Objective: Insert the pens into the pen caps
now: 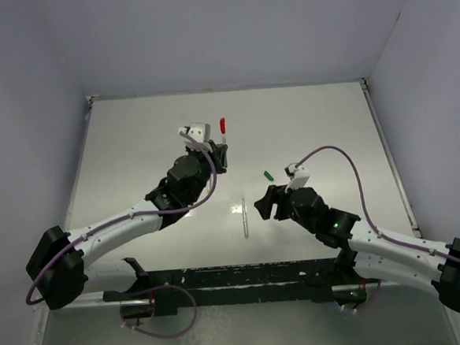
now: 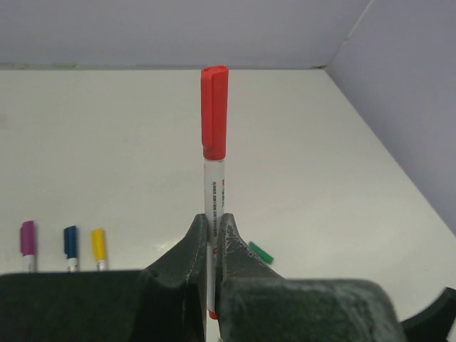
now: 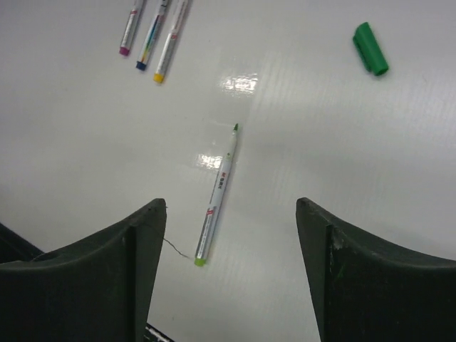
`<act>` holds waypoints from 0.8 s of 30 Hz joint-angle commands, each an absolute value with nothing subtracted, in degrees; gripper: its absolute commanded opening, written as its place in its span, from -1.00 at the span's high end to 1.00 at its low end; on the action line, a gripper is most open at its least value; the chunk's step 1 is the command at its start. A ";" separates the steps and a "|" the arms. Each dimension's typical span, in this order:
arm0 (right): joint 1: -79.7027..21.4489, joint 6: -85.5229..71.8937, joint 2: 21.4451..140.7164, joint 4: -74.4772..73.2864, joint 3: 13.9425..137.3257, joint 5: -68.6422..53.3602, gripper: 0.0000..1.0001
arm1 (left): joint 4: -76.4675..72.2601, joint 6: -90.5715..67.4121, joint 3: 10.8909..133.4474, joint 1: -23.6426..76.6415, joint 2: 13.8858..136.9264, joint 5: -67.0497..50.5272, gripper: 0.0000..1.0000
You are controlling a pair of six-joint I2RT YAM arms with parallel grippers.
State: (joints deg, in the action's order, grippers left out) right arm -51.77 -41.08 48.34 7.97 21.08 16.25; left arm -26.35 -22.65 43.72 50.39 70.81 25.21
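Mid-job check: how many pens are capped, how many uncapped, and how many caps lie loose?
Capped pens: 4 - red pen, purple pen, blue pen, yellow pen
Uncapped pens: 1 - green pen
Loose caps: 1 - green cap
Total: 6

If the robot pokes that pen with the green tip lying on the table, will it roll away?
Probably, if nudged sideways: the green-tipped pen looks round and thin, and the table is glossy enough to show glare. It likely stays stiff, since it lies perfectly straight. It seems light, being so slim.
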 commanded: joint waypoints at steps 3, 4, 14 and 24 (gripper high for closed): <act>-52.07 -44.81 47.57 -4.74 25.78 26.72 -0.62 | -7.98 -21.18 51.62 45.04 77.67 23.20 1.00; -52.07 -45.10 47.38 -5.37 26.02 27.08 -0.63 | -6.24 -21.29 52.42 44.83 79.03 23.24 1.00; -52.02 -46.60 46.60 -9.05 27.42 29.72 -0.64 | 3.75 -22.19 61.94 43.81 94.57 22.22 1.00; -52.09 -46.48 44.88 -10.98 28.02 31.71 -0.64 | 7.15 -26.66 67.07 42.82 103.85 21.24 0.98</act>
State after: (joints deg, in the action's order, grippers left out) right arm -51.77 -45.76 45.91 -10.48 25.85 29.12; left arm 6.52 -23.79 63.96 43.27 102.85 21.52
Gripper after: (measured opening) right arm 0.817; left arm 0.031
